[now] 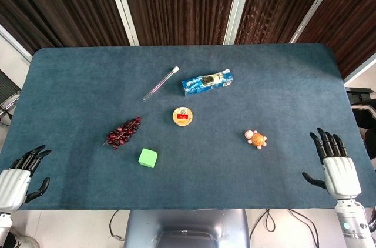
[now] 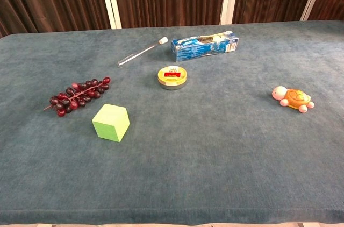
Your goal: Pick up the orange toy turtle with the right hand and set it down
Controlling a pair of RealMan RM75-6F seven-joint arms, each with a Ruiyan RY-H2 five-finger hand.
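Note:
The orange toy turtle (image 1: pixel 256 138) (image 2: pixel 292 98) with a pink head and feet lies alone on the blue table (image 1: pixel 188 189), right of the middle. My right hand (image 1: pixel 335 168) hovers at the table's front right corner, well to the right of the turtle, fingers spread and holding nothing. My left hand (image 1: pixel 17 176) is at the front left corner, also open and empty. Neither hand shows in the chest view.
A round yellow tin (image 1: pixel 183 116) sits mid-table, with a blue snack packet (image 1: pixel 207 82) and a test tube (image 1: pixel 160 83) behind it. A bunch of dark red grapes (image 1: pixel 123 132) and a green cube (image 1: pixel 148 157) lie to the left.

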